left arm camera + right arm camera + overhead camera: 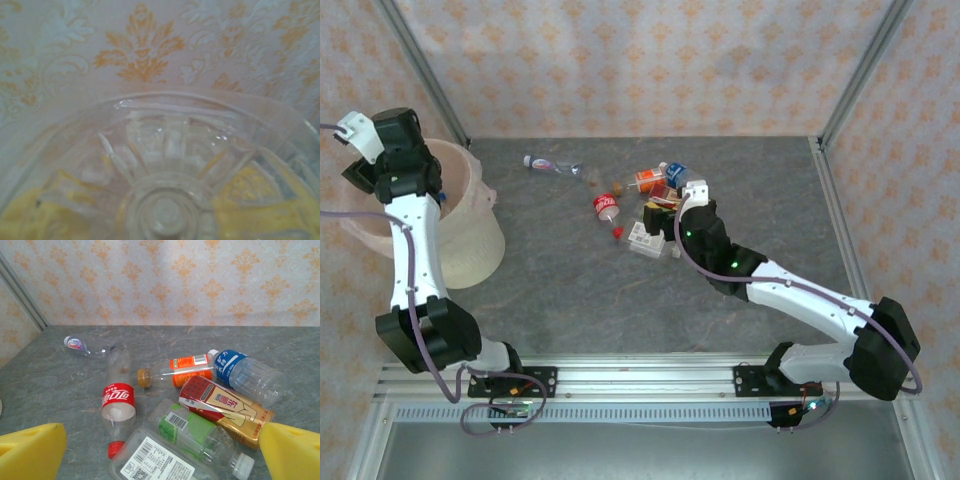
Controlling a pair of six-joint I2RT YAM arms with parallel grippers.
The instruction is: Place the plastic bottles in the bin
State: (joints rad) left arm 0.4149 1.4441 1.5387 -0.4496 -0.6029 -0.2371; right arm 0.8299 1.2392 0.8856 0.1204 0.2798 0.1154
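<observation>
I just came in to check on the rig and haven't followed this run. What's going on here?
Two arms are clearing plastic bottles from the table into the bin. The left gripper is up by the bin with a clear bottle between its yellow fingers; I cannot tell whether it is gripping or letting go. The right gripper hangs open and empty over the pile, above a green-labelled bottle.
</observation>
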